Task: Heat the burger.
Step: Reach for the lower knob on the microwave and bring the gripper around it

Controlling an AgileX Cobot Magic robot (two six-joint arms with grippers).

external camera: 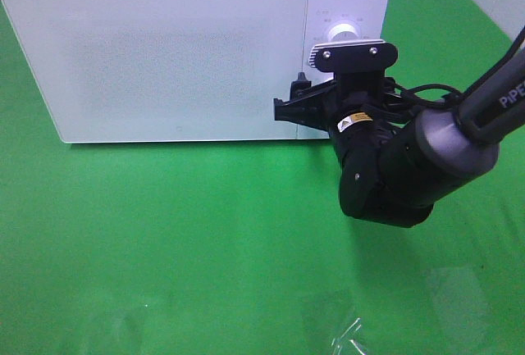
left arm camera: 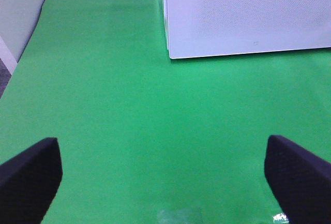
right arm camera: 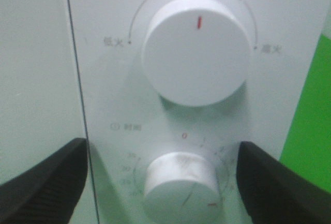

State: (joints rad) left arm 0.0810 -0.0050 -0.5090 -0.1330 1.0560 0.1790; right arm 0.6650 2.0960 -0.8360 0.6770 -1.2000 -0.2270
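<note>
The burger is out of view. The white microwave stands at the back of the green mat with its door shut. My right gripper is up against the control panel. In the right wrist view it stands open, one black finger on each side of the lower timer knob and neither touching it. The upper power knob has its red mark pointing up. My left gripper hangs open over bare mat, left of the microwave's front corner, holding nothing.
A scrap of clear plastic film lies on the green mat near the front edge. A pale wall or panel borders the mat on the far left. The right arm's dark body hangs in front of the microwave's right end.
</note>
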